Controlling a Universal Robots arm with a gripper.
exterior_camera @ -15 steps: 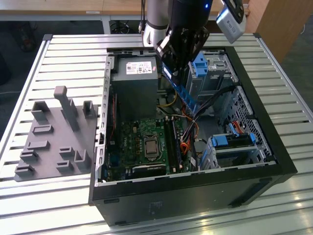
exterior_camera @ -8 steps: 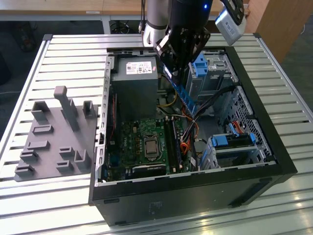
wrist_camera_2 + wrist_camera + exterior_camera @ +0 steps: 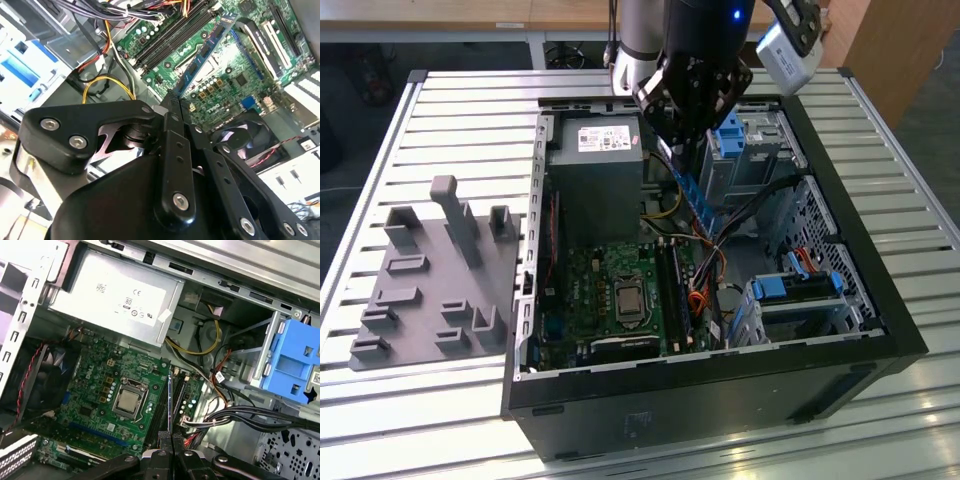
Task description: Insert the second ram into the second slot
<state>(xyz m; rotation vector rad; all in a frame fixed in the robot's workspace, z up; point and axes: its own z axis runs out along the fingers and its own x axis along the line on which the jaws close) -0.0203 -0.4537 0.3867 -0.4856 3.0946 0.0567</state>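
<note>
While clamped in the gripper [image 3: 678, 150], the second ram [image 3: 692, 190] hangs over the motherboard [image 3: 605, 275]

Seen in the exterior view, the gripper is clenched on one end of the blue stick above the open computer case [image 3: 720, 365], just beside the grey power supply [image 3: 595, 175]. The stick slants down from the fingers, held in the air. In the first wrist view it shows edge-on [image 3: 170, 400], running along the dark memory slots [image 3: 159, 410] beside the processor socket [image 3: 129, 402], not seated in either

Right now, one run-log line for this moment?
gripper: shut on second ram | second ram: in air over case, not in slot
</note>
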